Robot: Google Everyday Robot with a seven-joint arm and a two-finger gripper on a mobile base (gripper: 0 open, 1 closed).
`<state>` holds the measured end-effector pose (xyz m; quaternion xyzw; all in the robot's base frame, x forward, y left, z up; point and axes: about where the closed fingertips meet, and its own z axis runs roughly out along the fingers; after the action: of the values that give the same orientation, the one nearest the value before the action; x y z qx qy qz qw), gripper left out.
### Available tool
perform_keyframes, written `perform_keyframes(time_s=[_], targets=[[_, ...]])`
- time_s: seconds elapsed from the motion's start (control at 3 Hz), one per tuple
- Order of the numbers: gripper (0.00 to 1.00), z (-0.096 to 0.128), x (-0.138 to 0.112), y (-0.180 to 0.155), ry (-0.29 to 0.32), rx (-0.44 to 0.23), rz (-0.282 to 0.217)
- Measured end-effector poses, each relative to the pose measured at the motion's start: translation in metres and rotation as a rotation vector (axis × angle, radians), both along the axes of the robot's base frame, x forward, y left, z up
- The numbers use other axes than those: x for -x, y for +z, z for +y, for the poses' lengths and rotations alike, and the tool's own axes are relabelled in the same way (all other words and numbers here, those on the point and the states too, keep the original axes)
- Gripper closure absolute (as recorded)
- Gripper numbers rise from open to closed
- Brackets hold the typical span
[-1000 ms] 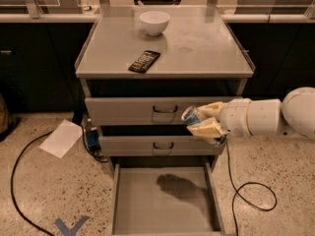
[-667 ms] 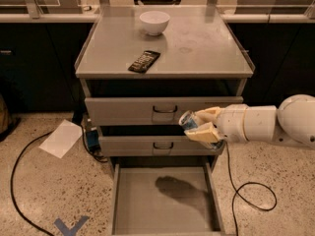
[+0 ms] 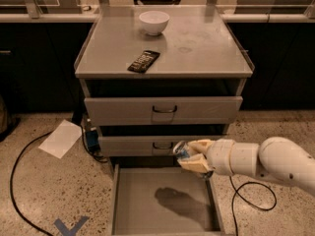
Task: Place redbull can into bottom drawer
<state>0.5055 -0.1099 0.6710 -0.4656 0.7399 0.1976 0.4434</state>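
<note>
The redbull can (image 3: 180, 150) is a small blue and silver can held at the tip of my gripper (image 3: 189, 155), which is shut on it. The gripper comes in from the right on a white arm and hangs above the open bottom drawer (image 3: 142, 200), near its back right part. The drawer is pulled out and shows a flat grey floor with the arm's shadow on it. The can is in the air in front of the middle drawer's handle (image 3: 161, 145).
The grey cabinet top (image 3: 197, 48) holds a white bowl (image 3: 154, 22) and a dark snack bar wrapper (image 3: 143, 61). The top drawer (image 3: 162, 110) is shut. A white paper (image 3: 61, 138) and black cables (image 3: 19, 181) lie on the floor to the left; another cable (image 3: 251, 200) lies to the right.
My gripper with the can has moved down and to the left, from the level of the top drawer to just above the open bottom drawer.
</note>
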Motion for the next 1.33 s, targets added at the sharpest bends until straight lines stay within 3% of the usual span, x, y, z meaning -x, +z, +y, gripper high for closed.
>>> perform_keyframes(time_s=[0.67, 1.0, 1.33], targets=[[1.00, 0.023, 0.035, -0.123, 0.032, -0.030, 0.154], [1.00, 0.024, 0.035, -0.123, 0.033, -0.030, 0.155], [1.00, 0.025, 0.032, -0.158, 0.034, -0.050, 0.151]])
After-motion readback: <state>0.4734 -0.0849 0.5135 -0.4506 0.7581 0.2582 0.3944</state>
